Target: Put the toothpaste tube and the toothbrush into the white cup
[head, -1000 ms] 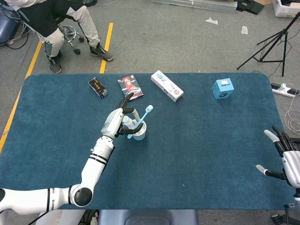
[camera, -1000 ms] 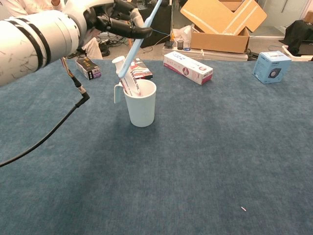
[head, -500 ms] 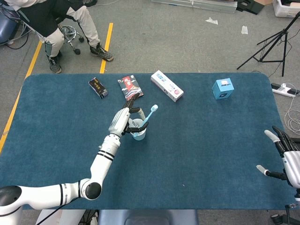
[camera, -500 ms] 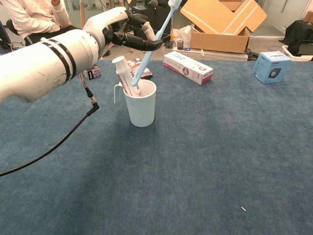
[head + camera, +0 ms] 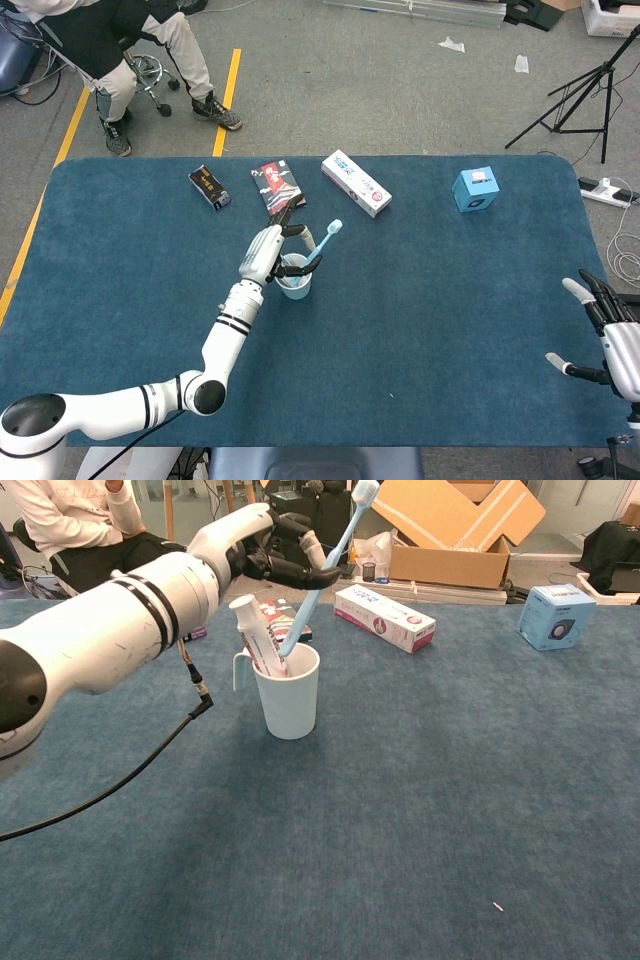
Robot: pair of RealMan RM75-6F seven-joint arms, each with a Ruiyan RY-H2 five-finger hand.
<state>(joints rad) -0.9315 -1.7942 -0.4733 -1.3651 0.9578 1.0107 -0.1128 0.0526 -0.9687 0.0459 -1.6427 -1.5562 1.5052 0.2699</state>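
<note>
Holding the toothbrush [image 5: 322,575] by its handle, the left hand [image 5: 272,552] hovers just above and behind the white cup [image 5: 289,693]. Its fingers [image 5: 312,576] are closed around the mid-shaft, approx. halfway along. The brush's lower end already dips inside the cup's rim, directly below the fingers. The bristle head sticks up and away to the right of the fingers, so the long axis runs on a slant, not upright.

The toothpaste tube [image 5: 256,635] stands in the same cup, cap end up, leaning toward the left side of the rim, just under the palm. It looks already placed.

In the head view, the left hand [image 5: 268,254] sits right beside the cup [image 5: 295,278], w/ the toothbrush [image 5: 322,243] angling out past the fingers toward the far side of the blue table [image 5: 450,320].

The right hand [image 5: 612,340] rests well apart at the table's near right edge, fingers spread, holding nothing. It's far from the cup, so the left hand is clearly the 1 doing the work.

Key relation: cup mouth lies straight below the fingers, and the handle tip is already inside it. Probably all that's left is to loosen the hold so the brush settles against the rim. Risk: the slant could let it tip the light cup or slide out.

Beyond the fingers lie a long white box [image 5: 384,617], a blue box [image 5: 549,616] and 2 small dark packets.
</note>
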